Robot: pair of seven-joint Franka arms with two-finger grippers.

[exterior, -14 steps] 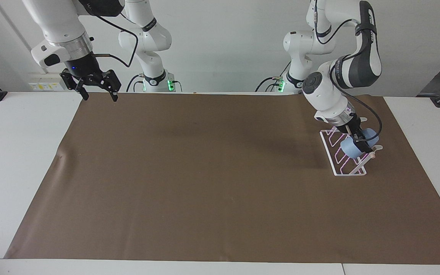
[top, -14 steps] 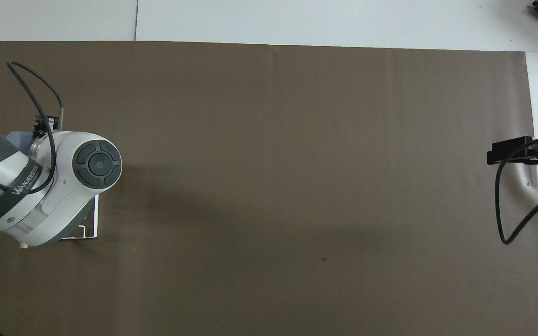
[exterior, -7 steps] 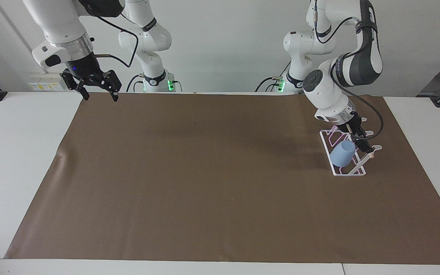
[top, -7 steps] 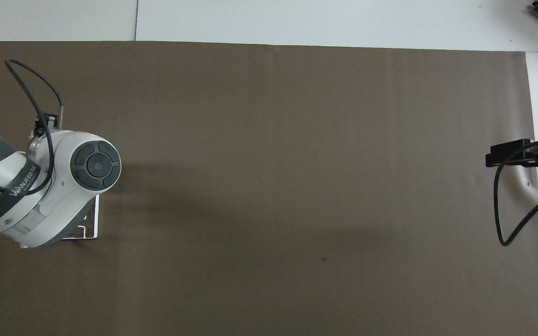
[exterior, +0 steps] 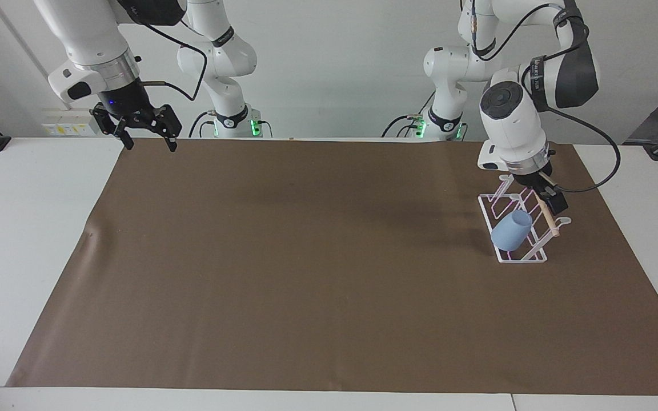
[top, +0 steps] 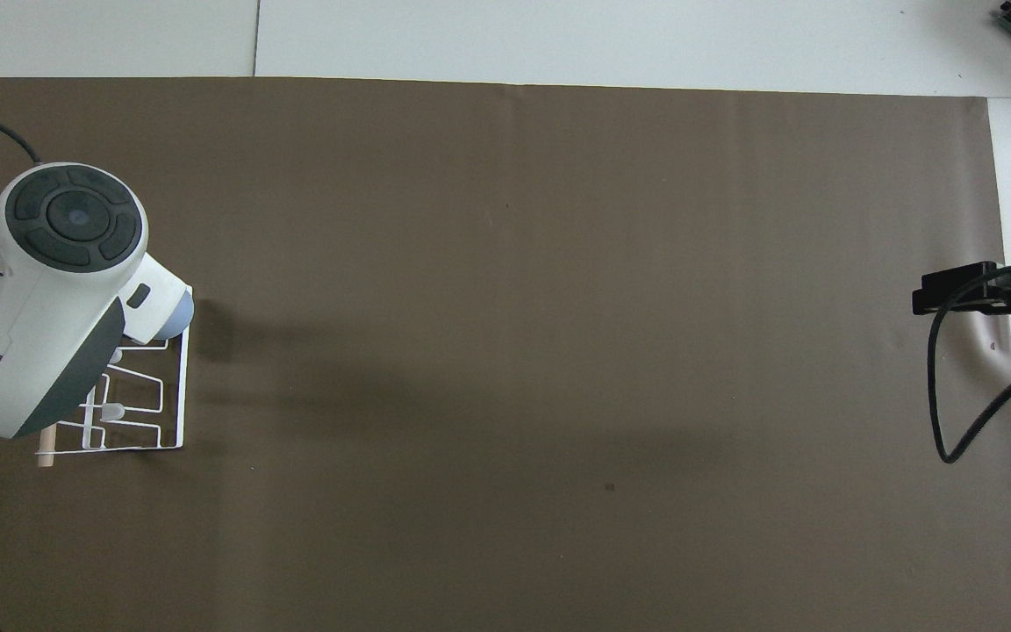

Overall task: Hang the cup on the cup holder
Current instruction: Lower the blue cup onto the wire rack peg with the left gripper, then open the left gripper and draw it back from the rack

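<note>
The cup (exterior: pixel 512 229) sits tilted on the slanted wire loops of the cup holder (exterior: pixel 520 254), at the end of the rack farther from the robots, with no gripper touching it. Going across the facing view from its left edge: the right gripper (exterior: pixel 146 142) waits in the air over the brown mat's (exterior: pixel 317 274) corner at the right arm's end of the table, jaws apart and empty. The left gripper (exterior: pixel 549 200) hangs over the holder near the left arm's end — just above the wooden dowel (exterior: pixel 548 218) — and I cannot tell how its jaws stand.
</note>
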